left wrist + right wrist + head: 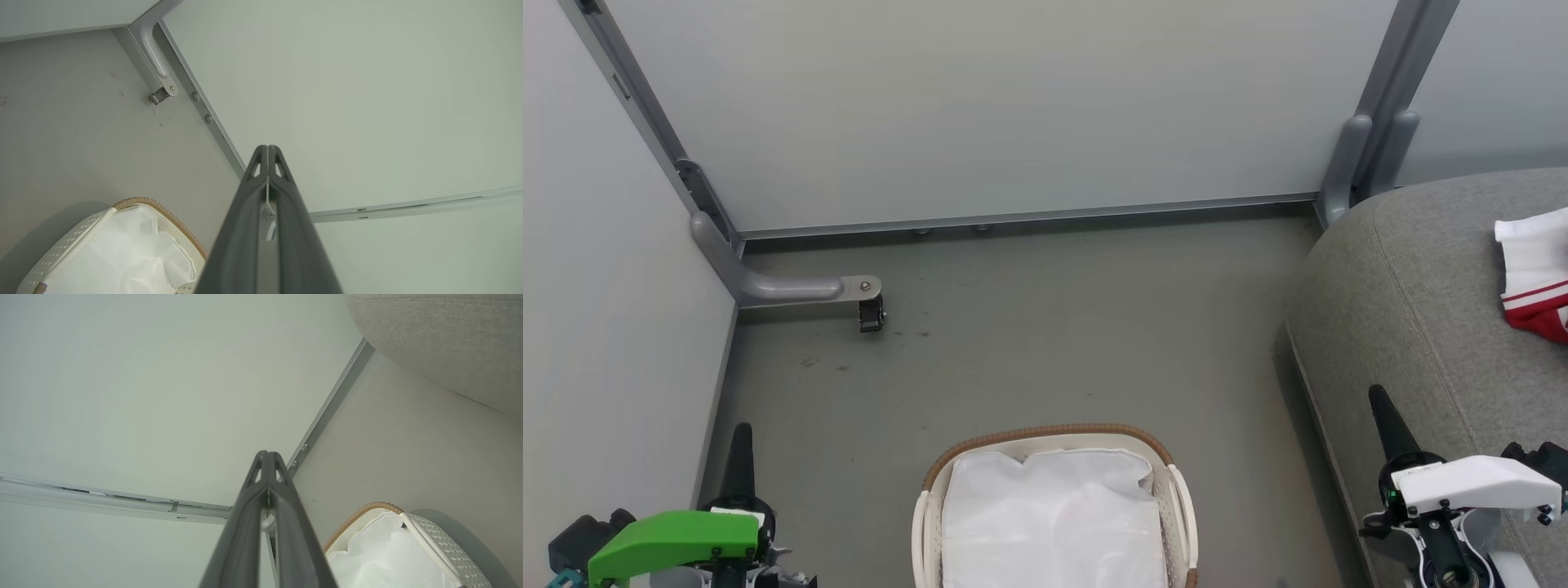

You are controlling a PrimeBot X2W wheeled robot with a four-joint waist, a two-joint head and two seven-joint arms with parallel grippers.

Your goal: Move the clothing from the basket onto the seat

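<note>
The basket (1045,430) stands on the floor (1029,343) between the left tool (741,433) and the right tool (1376,396), with a white liner (1054,514) inside. The clothing (1539,286), red and white, lies on the seat (1405,278), ahead and right of the right tool. In the wrist views each tool's fingers are clenched tip to tip, gripping nothing.

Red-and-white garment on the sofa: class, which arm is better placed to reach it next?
Right. The right gripper sits by the sofa bearing the garment; the left gripper lies beyond the basket.
</note>
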